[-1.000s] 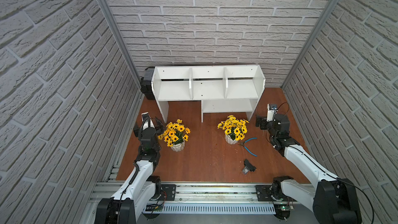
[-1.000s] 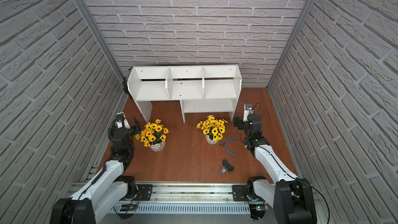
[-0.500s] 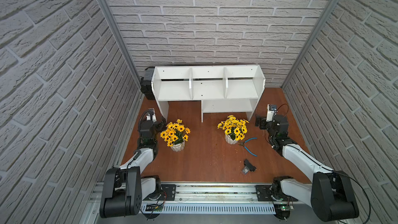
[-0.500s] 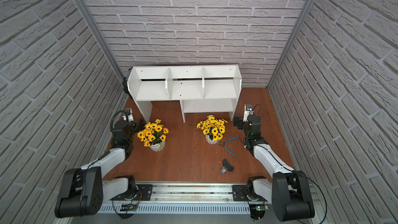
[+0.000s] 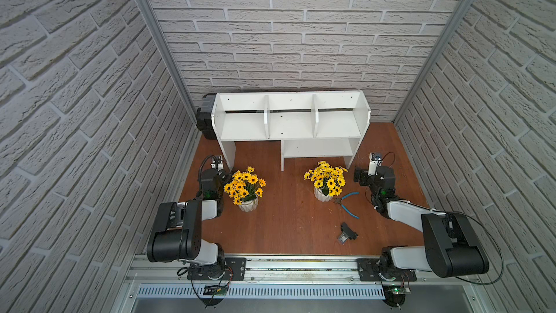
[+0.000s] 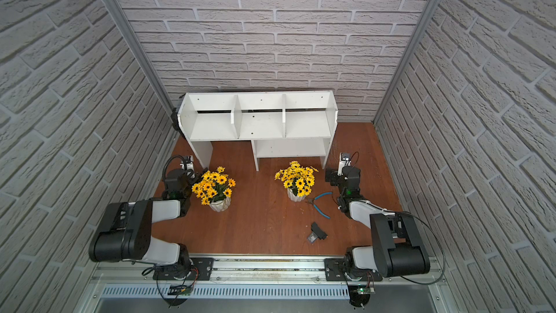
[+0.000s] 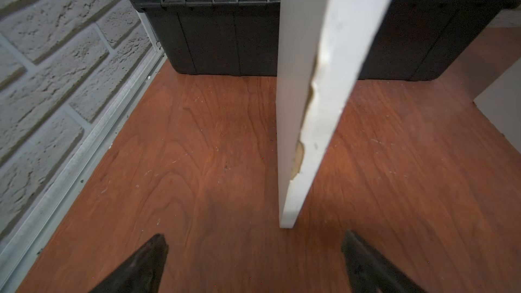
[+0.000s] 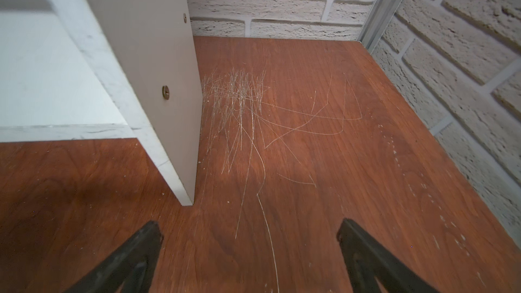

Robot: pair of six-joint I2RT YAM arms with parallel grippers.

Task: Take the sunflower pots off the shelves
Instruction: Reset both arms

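Both sunflower pots stand on the wooden table in front of the shelves, whose compartments hold nothing. The left sunflower pot is beside my left wrist. The right sunflower pot stands left of my right wrist. My left gripper is open over bare wood, facing the shelves' left leg panel. My right gripper is open over scratched wood, beside the right leg panel. Neither holds anything.
A black box sits behind the shelves' left end. Blue-handled pliers lie right of the right pot. A small black part lies nearer the front rail. Brick walls close in both sides.
Both arms have lowered their grippers, their elbows swinging forward toward the shelves, the left one most. The grippers are now low near the shelf legs. The pots have not moved.
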